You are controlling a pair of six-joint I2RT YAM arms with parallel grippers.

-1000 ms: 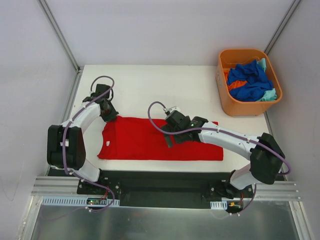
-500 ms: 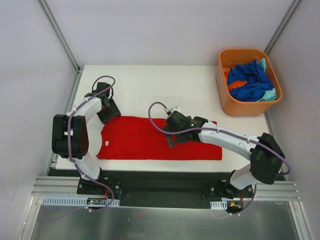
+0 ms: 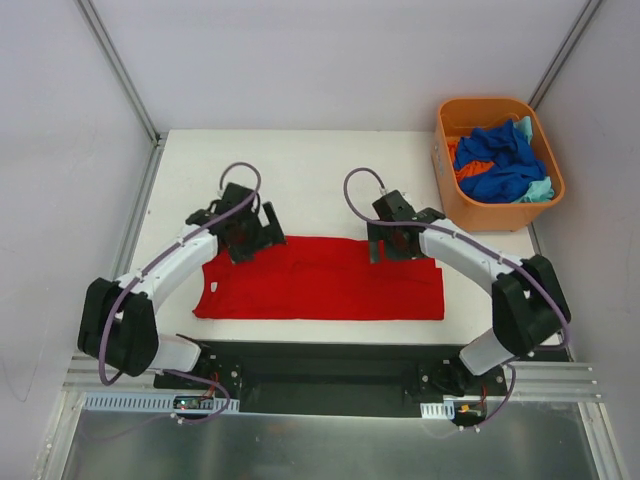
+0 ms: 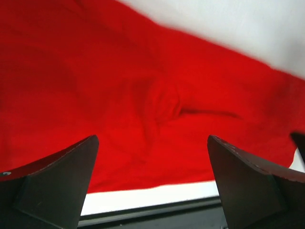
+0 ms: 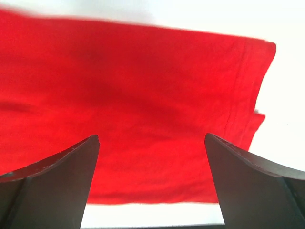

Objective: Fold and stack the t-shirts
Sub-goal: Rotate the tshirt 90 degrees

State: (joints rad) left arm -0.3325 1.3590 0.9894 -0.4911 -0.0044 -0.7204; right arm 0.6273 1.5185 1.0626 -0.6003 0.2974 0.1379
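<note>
- Red t-shirt [image 3: 330, 290] lay along the table's [image 3: 320, 170] front edge, bare surface behind.
- Long axis ran left-right, collar left.
- Left gripper [image 3: 250, 243], right gripper [image 3: 386, 243]: jaws wide apart, empty.

Counter [image 3: 320, 165]: white top, and two things sit directly on it.
Red t-shirt [image 3: 320, 290]: lying flat on the near half, a long band running left to right, near edge just short of the counter's lip.
Orange tub [image 3: 490, 216]: upright at the far right corner, well apart from the shirt.

Orange tub [image 3: 478, 217] at far right corner — white table [image 3: 320, 160].
</note>
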